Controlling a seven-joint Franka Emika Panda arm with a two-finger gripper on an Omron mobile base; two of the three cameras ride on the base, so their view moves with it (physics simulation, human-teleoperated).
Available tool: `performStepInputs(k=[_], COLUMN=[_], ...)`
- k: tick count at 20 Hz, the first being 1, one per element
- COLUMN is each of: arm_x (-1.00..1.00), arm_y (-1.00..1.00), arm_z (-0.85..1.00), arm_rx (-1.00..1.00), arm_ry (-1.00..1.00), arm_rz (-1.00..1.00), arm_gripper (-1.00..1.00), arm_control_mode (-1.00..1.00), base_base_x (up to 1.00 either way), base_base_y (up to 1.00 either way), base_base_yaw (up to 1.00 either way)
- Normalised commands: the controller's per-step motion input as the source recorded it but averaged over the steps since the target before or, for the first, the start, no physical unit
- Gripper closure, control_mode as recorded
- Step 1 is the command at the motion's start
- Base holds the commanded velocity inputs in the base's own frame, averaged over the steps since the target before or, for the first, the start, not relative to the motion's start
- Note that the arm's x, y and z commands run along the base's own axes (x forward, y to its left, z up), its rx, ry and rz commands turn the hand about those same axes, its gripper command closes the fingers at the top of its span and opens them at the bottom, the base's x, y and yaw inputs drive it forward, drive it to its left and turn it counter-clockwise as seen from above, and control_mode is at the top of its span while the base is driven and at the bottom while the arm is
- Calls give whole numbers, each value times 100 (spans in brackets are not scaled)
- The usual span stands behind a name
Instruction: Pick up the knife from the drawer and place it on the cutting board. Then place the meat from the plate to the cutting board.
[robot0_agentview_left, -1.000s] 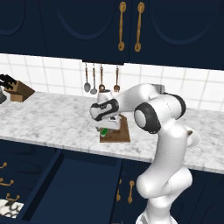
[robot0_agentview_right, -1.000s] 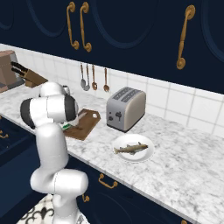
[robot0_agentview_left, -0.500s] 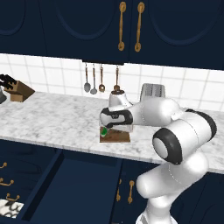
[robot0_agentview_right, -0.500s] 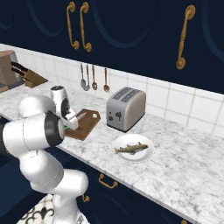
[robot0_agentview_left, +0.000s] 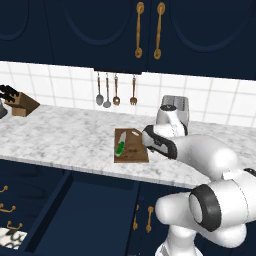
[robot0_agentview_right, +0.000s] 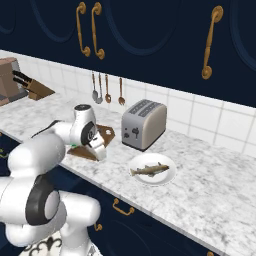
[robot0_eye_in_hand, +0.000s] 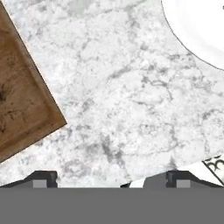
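One of two items delivered: knife on the board, meat waiting.

The knife (robot0_agentview_left: 120, 148) now lies flat on the left part of the cutting board (robot0_agentview_left: 134, 151), green handle toward the near edge. A second ago the hand hung right over it; since then the arm has swung right, and the gripper (robot0_eye_in_hand: 111, 177) hovers with jaws spread wide and empty over bare marble counter (robot0_eye_in_hand: 127, 105), between the board and the plate (robot0_agentview_right: 169, 175). The meat (robot0_agentview_right: 149, 170) rests on that plate, near the toaster (robot0_agentview_right: 143, 123). The drawer (robot0_agentview_left: 75, 215) stands open below. The first half looks done; fetching the meat comes next.
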Motion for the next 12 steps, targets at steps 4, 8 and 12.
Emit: performStepInputs(k=[4, 8, 12], arm_x=[-64, -11, 0], arm_y=[-100, -100, -100], arm_z=[24, 16, 3], arm_rx=[0, 0, 0], arm_ry=[0, 4, 2], arm_rz=[-33, -32, -26], arm_gripper=[-100, -100, -100], arm_control_mode=[-100, -100, -100], base_base_x=[0, 0, 0], base_base_y=[0, 0, 0], base_base_yaw=[0, 0, 0])
